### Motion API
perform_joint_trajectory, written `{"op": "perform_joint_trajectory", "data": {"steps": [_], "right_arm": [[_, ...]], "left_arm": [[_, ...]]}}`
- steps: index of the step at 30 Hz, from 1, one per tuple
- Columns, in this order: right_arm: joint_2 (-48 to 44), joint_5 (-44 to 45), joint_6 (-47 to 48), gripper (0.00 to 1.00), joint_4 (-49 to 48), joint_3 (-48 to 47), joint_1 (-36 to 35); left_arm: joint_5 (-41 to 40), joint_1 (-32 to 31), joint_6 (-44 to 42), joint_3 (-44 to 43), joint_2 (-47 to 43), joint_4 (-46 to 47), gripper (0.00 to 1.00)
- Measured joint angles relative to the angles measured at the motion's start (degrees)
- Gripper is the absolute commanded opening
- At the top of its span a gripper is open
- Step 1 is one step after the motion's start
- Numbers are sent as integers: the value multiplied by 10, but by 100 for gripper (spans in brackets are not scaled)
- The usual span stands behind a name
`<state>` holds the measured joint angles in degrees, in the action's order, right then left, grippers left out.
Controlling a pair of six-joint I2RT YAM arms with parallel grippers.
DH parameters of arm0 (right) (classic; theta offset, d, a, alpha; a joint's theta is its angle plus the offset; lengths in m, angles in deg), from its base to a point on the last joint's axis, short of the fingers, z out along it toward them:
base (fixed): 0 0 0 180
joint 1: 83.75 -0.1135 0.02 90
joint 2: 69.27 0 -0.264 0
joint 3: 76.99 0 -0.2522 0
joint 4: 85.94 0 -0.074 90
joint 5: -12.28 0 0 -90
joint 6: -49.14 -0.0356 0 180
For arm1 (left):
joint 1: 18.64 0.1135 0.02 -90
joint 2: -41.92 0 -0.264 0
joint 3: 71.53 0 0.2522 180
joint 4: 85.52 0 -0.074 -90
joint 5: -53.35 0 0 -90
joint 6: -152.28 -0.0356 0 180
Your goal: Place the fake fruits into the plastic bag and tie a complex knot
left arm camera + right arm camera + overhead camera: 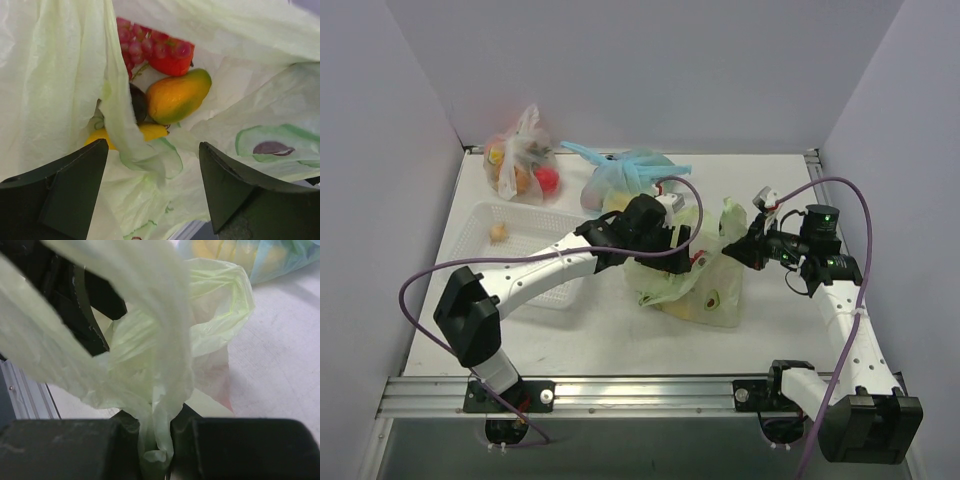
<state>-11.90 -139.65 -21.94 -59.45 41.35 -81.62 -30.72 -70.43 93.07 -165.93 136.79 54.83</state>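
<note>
Looking down, we see the right claw [156, 440] pinched shut on a handle of the thin, pale green plastic bag [728, 308] near centre; the left claw [152, 155] gapes empty over small plastic toy fruits [175, 97] (grapes, mango) inside.

Plain pale lilac walls [620, 60] enclose a white table [600, 340] edged by an aluminium rail [650, 385].

In the plastic bag [55, 75] lie fake fruits [175, 97].
</note>
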Motion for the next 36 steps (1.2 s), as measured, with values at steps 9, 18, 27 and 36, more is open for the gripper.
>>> {"op": "perform_joint_trajectory", "data": {"steps": [9, 18, 27, 36], "right_arm": [[0, 0, 1, 0, 4, 0, -3], [-15, 10, 8, 0, 19, 0, 17], [29, -6, 3, 0, 39, -15, 121], [56, -8, 43, 0, 89, -31, 167]], "left_arm": [[-17, -19, 20, 19, -13, 0, 47], [-4, -7, -15, -15, -38, -3, 0], [44, 110, -91, -57, -150, 18, 0], [79, 232, -105, -40, -223, 94, 0]]}}
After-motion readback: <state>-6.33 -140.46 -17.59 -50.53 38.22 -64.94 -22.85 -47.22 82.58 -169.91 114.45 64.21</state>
